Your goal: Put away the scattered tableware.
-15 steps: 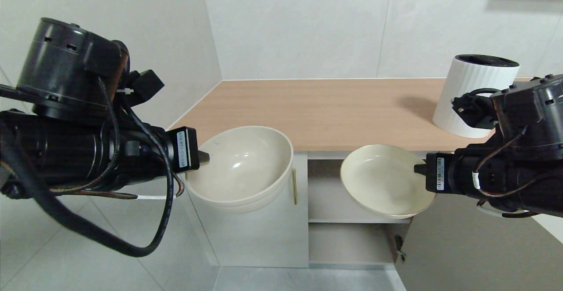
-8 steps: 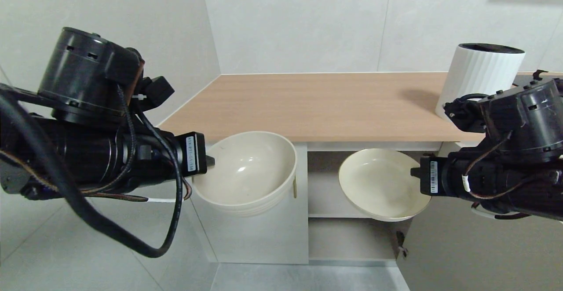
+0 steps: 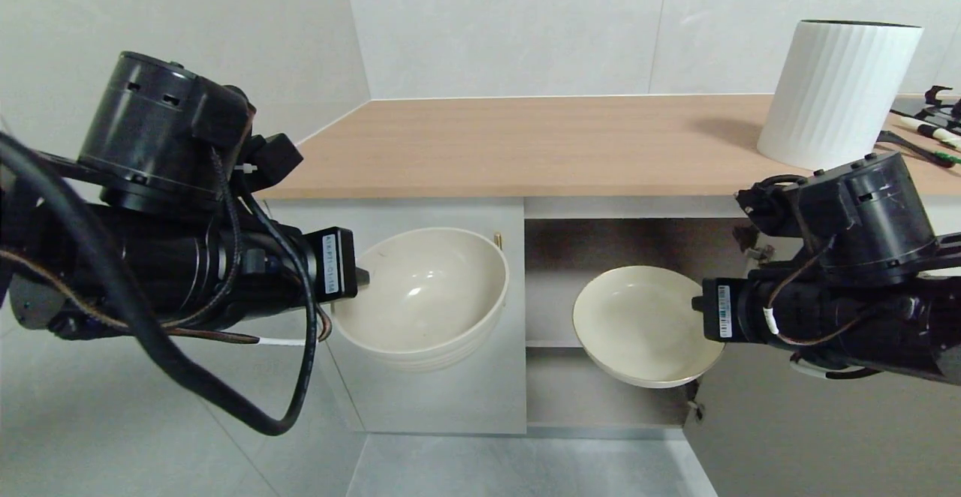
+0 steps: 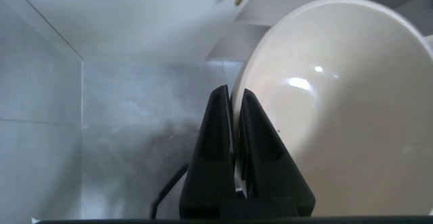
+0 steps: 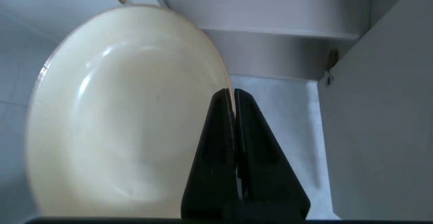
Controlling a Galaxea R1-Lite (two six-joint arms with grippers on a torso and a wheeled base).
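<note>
The bowl (image 3: 420,298) and the plate (image 3: 638,324) are both plain glossy cream. The left end effector (image 3: 362,277) and the right end effector (image 3: 697,304) are black. The bench (image 3: 525,144) shows light wood grain. The ribbed container (image 3: 837,95) is white, the cabinet door (image 3: 443,396) is pale grey, and its handle (image 3: 498,239) is gold.

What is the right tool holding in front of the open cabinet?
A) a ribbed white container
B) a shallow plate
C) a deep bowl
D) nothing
B: the right tool is shut on the rim of the shallow plate; the deep bowl is in the left tool.
</note>
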